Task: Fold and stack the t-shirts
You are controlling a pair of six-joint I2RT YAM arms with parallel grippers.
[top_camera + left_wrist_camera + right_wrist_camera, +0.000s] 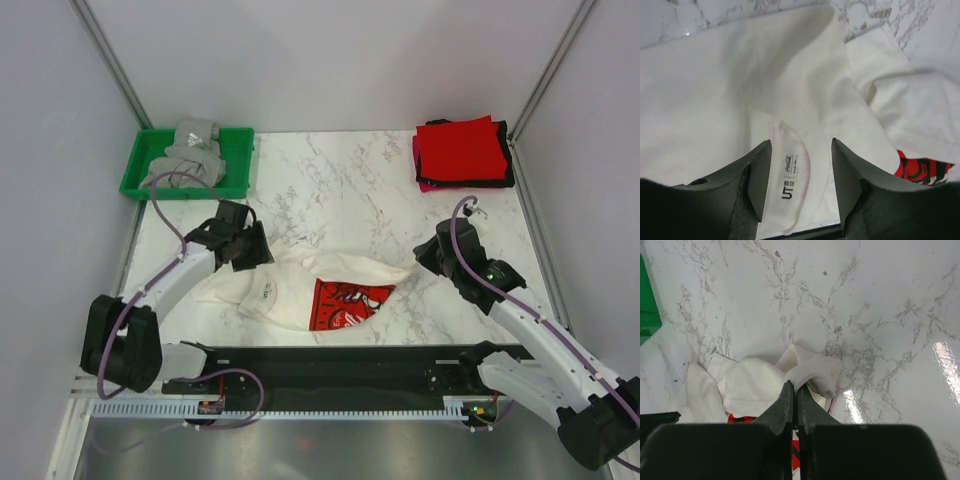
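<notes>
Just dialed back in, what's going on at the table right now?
Both arms are on the white t-shirt, which lies crumpled near the front edge of the table with its red print showing. The right gripper is shut on a fold at the shirt's right end. The left gripper is open over the collar label, gripping nothing. Folded shirts with a red t-shirt on top sit at the far right, and a grey t-shirt lies in the green tray at the far left.

The right tool [794,390] pinched the white t-shirt [747,387] at lower centre. A green tray [647,315] showed at the left edge.
</notes>
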